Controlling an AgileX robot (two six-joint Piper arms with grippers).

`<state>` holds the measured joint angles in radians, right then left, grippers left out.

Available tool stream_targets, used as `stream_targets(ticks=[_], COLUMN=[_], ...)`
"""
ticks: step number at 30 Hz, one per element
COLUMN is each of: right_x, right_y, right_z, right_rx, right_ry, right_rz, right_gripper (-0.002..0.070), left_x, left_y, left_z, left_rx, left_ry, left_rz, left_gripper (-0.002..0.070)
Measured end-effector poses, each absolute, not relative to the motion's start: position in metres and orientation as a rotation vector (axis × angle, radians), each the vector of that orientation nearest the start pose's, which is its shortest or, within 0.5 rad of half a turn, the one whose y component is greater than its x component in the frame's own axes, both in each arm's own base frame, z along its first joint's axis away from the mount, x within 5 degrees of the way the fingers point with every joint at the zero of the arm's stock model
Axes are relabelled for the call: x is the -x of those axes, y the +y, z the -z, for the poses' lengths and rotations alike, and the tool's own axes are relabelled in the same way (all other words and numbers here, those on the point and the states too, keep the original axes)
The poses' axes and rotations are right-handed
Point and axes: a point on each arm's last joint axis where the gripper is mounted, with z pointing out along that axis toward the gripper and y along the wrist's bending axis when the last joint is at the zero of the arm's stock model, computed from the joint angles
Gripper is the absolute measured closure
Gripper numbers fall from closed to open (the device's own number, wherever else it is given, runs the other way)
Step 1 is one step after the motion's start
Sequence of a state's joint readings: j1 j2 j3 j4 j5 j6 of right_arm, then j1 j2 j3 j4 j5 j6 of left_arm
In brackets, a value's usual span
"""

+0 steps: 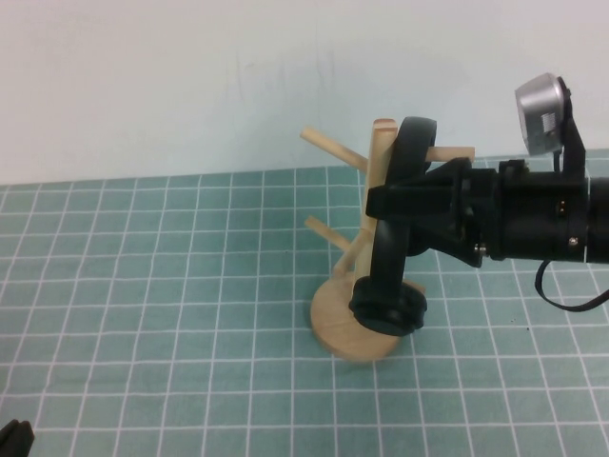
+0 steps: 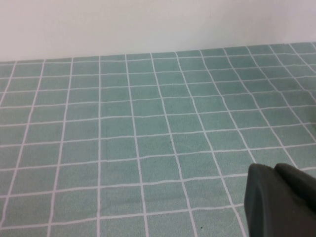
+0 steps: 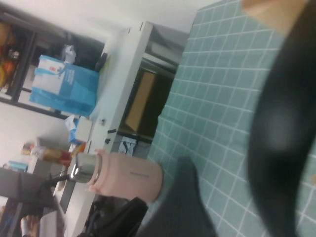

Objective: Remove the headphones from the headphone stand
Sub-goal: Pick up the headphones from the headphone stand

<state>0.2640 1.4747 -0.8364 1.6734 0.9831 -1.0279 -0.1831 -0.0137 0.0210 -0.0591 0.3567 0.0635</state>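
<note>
The black headphones [image 1: 411,143] hang on the light wooden headphone stand [image 1: 335,328] at the table's middle. The headband stands upright beside the post and one ear cup [image 1: 388,309] rests low by the disc base. My right gripper [image 1: 392,217] reaches in from the right at mid-height of the headband, open, with its fingers either side of the band. In the right wrist view one finger [image 3: 185,197] stands apart from the headband [image 3: 281,138], with mat showing between them. My left gripper [image 2: 274,170] is shut and empty, parked at the near left corner [image 1: 14,438].
The green gridded mat [image 1: 152,286] covers the table up to a white wall. Angled pegs [image 1: 328,148] stick out from the stand to the left. A silver camera [image 1: 542,114] sits on the right arm. A pink bottle [image 3: 123,180] and shelves lie beyond the table.
</note>
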Motion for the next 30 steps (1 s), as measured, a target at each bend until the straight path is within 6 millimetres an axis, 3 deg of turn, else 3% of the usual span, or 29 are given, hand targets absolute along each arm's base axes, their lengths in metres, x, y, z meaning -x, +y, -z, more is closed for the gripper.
stream_targets(ticks=[3,11,14,25,30], right_x=[-0.258,-0.260,-0.260,-0.252,-0.237], right_y=[0.147,0.148,0.149,0.149,0.145], right_z=[-0.270,-0.270,-0.275,-0.280,-0.304], right_rx=[0.210,0.220,0.252,0.368,0.434], right_ry=[2.135,2.121,2.078,2.036,1.955], right_rz=[-1.565,-1.560,-1.583,-1.590,-1.539], right_gripper=[0.0208,0.0528,0.0603,0.0616,0.0616], left_x=[-0.052,-0.052,-0.052,-0.052,-0.052], left_y=[-0.011,-0.011,-0.011,-0.011,-0.011], left_z=[-0.175,-0.175,-0.175,-0.175,-0.175], left_rx=[-0.191,-0.191,-0.191,-0.191,-0.191], left_ry=[1.839,1.839,1.839,1.839,1.839], left_rz=[0.141,0.141,0.141,0.141,0.141], left_gripper=[0.0680,0.0680,0.0680,0.0680,0.0680])
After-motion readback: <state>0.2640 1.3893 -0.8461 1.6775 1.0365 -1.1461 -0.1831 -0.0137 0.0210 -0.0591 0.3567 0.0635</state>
